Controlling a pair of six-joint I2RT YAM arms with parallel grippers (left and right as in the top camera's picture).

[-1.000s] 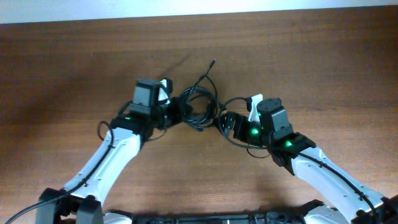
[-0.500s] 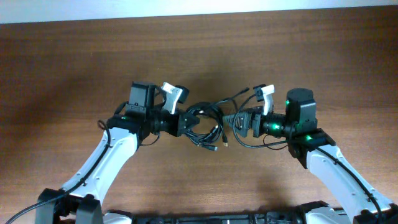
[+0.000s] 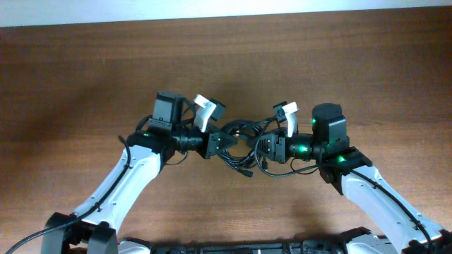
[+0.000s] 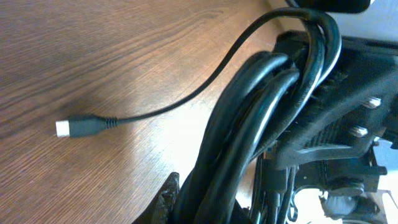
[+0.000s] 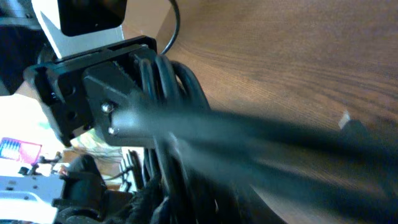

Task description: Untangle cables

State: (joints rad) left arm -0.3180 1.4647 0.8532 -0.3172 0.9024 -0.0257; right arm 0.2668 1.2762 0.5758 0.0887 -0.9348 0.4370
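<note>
The cables [image 3: 242, 130] form a black tangled bunch held between my two arms above the brown table [image 3: 339, 63]. My left gripper [image 3: 220, 143] is shut on the bunch's left side. In the left wrist view the thick strands [image 4: 261, 118] run up from my left gripper [image 4: 211, 205]. One thin cord ends in a white-tipped plug [image 4: 68, 129] over the wood. My right gripper [image 3: 263, 148] is closing on the bunch's right side. In the right wrist view the strands [image 5: 168, 81] pass, blurred, through the right gripper [image 5: 186, 199]. Another plug end [image 3: 247, 171] hangs low.
Both arm bases and their thicker wires stand at the table's near edge [image 3: 226, 247]. Bare wood lies to the far left [image 3: 56, 85] and the far right. A pale wall strip runs along the table's back edge [image 3: 226, 7].
My right gripper has turned and risen at the cable bunch and is closing from wide open. The left gripper kept its hold and shifted slightly right. The bunch now stretches between both grippers.
</note>
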